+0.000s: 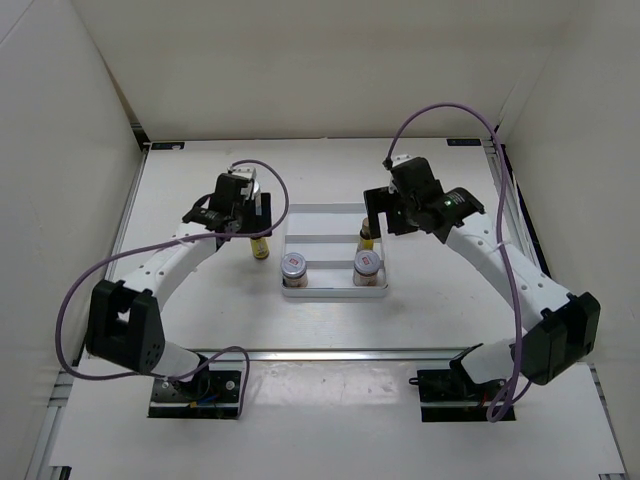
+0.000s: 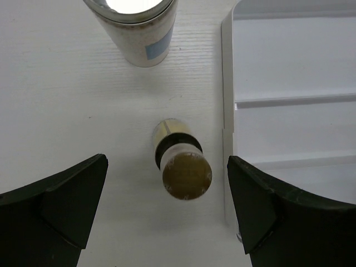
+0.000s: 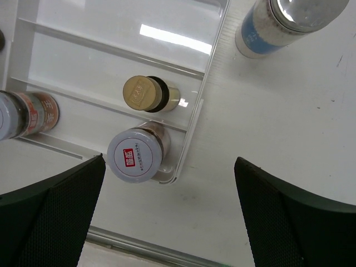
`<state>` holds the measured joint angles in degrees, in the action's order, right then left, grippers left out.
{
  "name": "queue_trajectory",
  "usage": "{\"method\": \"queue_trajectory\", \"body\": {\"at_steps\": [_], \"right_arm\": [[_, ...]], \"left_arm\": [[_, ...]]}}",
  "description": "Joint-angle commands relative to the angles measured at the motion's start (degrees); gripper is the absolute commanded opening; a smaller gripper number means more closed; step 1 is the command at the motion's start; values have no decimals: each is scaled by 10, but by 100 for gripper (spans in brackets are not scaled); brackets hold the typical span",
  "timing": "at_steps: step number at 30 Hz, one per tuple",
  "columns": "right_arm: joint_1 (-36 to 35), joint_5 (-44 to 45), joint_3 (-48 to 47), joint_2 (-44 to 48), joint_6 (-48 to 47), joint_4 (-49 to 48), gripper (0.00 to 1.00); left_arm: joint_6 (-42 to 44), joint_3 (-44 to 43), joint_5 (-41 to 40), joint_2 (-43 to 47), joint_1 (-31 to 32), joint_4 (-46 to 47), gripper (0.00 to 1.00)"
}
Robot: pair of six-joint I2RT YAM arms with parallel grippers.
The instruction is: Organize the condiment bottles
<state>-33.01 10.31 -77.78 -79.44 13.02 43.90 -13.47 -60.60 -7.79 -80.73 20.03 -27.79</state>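
Observation:
A white tray (image 1: 335, 222) lies mid-table. Two squat jars (image 1: 293, 265) (image 1: 367, 263) stand in its front row, and one slim yellow-brown bottle (image 1: 366, 236) stands behind the right jar. The second slim bottle (image 1: 260, 247) stands on the table left of the tray. My left gripper (image 1: 252, 213) is open above it; in the left wrist view the bottle (image 2: 183, 167) sits between the fingers, untouched. A white blue-banded bottle (image 2: 142, 28) stands beyond it. My right gripper (image 1: 388, 212) is open and empty over the tray's right edge. The other white bottle (image 3: 283, 25) stands right of the tray.
The right wrist view shows the right jar (image 3: 135, 156), the slim bottle (image 3: 146, 93) and the left jar (image 3: 22, 114) inside the tray (image 3: 111, 33), whose back row holds nothing. White walls enclose the table on three sides. A metal rail (image 1: 340, 353) runs along the front.

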Motion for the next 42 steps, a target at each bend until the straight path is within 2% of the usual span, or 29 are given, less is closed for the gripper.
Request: {"method": "queue_trajectory", "body": {"at_steps": [1, 3, 6, 7, 11, 16, 24, 30, 34, 42], "right_arm": [[2, 5, 9, 21, -6, 2, 100], [2, 5, 9, 26, -6, 2, 100], [2, 10, 9, 31, -12, 14, 100], [2, 10, 9, 38, -12, 14, 100], [13, 16, 9, 44, -17, 19, 100], [24, 16, 15, 49, -22, 19, 100], [24, 16, 15, 49, -22, 19, 100], [24, 16, 15, 49, -22, 24, 100], [30, 16, 15, 49, -22, 24, 100], [30, 16, 20, 54, -22, 29, 100]], "left_arm": [[-4, -37, 14, -28, -2, 33, 100], [-4, -44, 14, -59, -2, 33, 100], [-4, -58, 14, -79, -2, 33, 91], [-4, -65, 14, -85, -2, 33, 82], [-9, -70, 14, -92, -2, 33, 62], [-15, -70, 14, -80, -2, 20, 51], [-4, -146, 14, -58, -2, -30, 30], [1, -188, 24, -58, 4, -47, 22], [-4, -239, 67, -76, 9, -47, 19], [10, -278, 122, -136, 72, -53, 15]]}}
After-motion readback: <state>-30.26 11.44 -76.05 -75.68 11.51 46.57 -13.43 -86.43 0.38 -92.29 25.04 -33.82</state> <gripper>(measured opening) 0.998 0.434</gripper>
